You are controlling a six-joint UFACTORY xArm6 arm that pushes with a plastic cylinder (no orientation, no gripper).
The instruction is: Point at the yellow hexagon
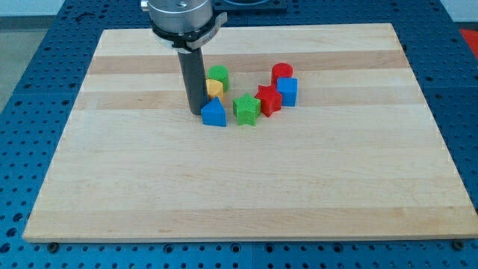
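Observation:
The yellow hexagon (215, 88) sits near the middle top of the wooden board (246, 179), partly hidden behind my rod. A green cylinder (218, 74) stands just above it and a blue triangular block (213, 113) just below it. My tip (196, 111) rests on the board just left of the yellow hexagon and the blue triangular block, close to both; I cannot tell if it touches them.
To the right lie a green star (246, 109), a red star (268, 99), a blue cube (287, 90) and a red cylinder (282, 72), in an arc. The board lies on a blue perforated table (30, 112).

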